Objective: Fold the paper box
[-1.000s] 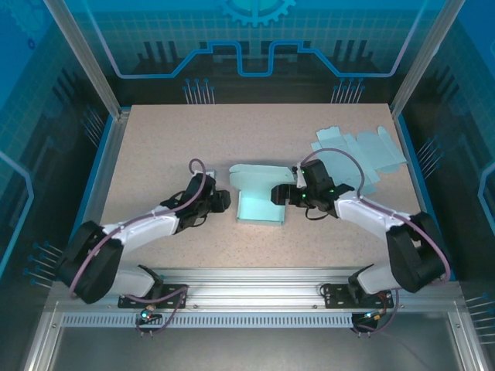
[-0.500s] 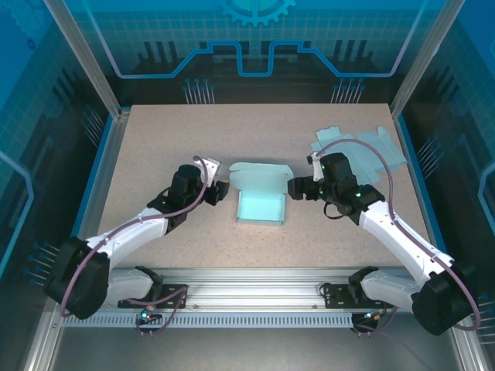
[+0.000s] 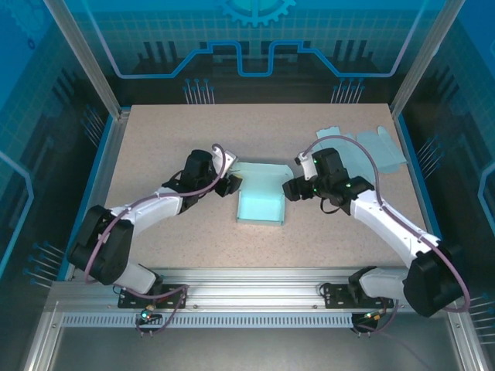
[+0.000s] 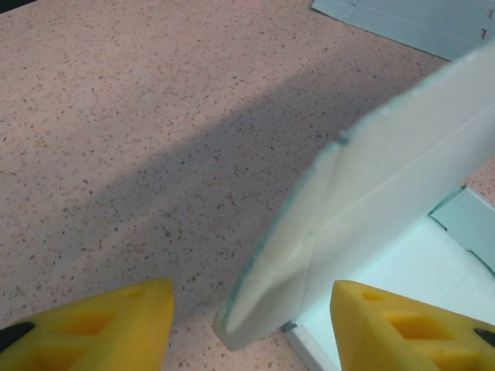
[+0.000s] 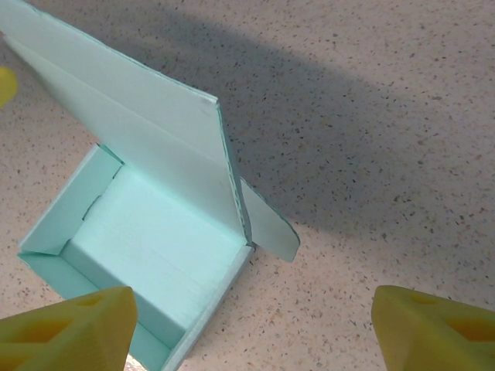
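The pale teal paper box [image 3: 259, 207] sits open at the table's middle, its lid [image 3: 260, 176] standing up along the far side. My left gripper [image 3: 231, 185] is at the lid's left end. In the left wrist view its yellow fingertips [image 4: 87, 326] stand open on either side of the lid's rounded side flap [image 4: 271, 282], with a gap on both sides. My right gripper [image 3: 291, 189] is open at the lid's right end. The right wrist view looks down on the box [image 5: 147, 247], its lid [image 5: 128, 127] and right flap [image 5: 268, 224], with nothing between that gripper's fingers.
Flat unfolded teal box blanks [image 3: 363, 151] lie at the back right of the speckled table [image 3: 170, 131]. Their edge shows in the left wrist view [image 4: 418, 19]. Metal frame posts and blue walls bound the table.
Both arms drew back from the box's sides, then came in at the lid's two far corners. The left jaws widened a little and the right jaws narrowed a little.
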You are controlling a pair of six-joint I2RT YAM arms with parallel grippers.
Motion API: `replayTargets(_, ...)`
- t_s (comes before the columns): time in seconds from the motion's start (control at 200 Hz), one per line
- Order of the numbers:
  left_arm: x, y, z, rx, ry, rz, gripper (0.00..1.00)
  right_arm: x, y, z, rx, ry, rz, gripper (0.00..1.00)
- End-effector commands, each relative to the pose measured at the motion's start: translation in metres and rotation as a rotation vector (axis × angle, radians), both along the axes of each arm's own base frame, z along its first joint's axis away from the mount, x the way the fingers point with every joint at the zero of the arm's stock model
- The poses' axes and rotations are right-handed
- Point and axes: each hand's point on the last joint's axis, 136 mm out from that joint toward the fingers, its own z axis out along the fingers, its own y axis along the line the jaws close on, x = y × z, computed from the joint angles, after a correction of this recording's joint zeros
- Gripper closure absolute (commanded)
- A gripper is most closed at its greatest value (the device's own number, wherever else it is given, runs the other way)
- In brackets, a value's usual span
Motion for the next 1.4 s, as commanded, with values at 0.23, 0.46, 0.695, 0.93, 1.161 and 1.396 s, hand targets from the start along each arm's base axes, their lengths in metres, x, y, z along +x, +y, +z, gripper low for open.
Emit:
replayTargets(0.23,0.008,-0.008,0.002,-0.062,0.03,-0.094,0.46,0.029,0.012,-0.01,0.013,0.005,0.055,0.28)
replayTargets(0.46,0.0,-0.016,-0.005,-0.086,0.091,-0.151,0.54,0.034,0.014,-0.02,0.01,0.025,0.046,0.33)
replayTargets(0.695,-0.002,-0.015,-0.006,-0.089,0.128,-0.133,0.69,0.038,0.015,-0.028,0.012,0.035,0.037,0.43)
replayTargets(0.93,-0.001,-0.016,-0.007,-0.104,0.148,-0.117,0.8,0.04,0.018,-0.029,0.012,0.033,0.033,0.56)
replayTargets(1.161,0.002,-0.019,0.002,-0.141,0.137,-0.085,0.91,0.041,0.022,-0.028,-0.007,0.012,0.022,0.72)
replayTargets(1.396,0.007,-0.032,0.019,-0.136,0.073,-0.011,1.0,0.047,0.032,-0.017,-0.082,-0.085,-0.007,0.94)
